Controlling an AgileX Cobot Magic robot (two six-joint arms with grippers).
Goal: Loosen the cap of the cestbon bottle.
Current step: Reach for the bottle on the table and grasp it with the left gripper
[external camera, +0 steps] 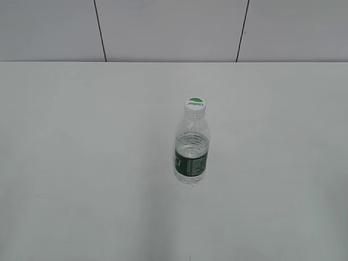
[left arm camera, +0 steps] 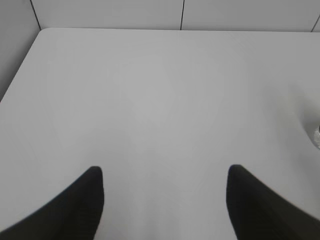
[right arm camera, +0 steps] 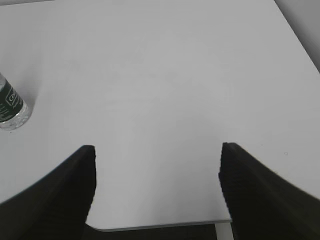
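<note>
The cestbon bottle (external camera: 191, 149) stands upright near the middle of the white table, clear with a dark green label band. Its white cap (external camera: 195, 104) with a green half-circle sits on top. The bottle's base shows at the left edge of the right wrist view (right arm camera: 11, 109) and a sliver of it at the right edge of the left wrist view (left arm camera: 316, 135). My left gripper (left arm camera: 164, 172) is open and empty over bare table. My right gripper (right arm camera: 157, 150) is open and empty above the table's near edge. Neither gripper shows in the exterior view.
The white table (external camera: 81, 163) runs back to a panelled grey wall (external camera: 163, 27). The table's near edge and a rounded corner show in the right wrist view (right arm camera: 150, 226). Its far left corner shows in the left wrist view (left arm camera: 45, 31).
</note>
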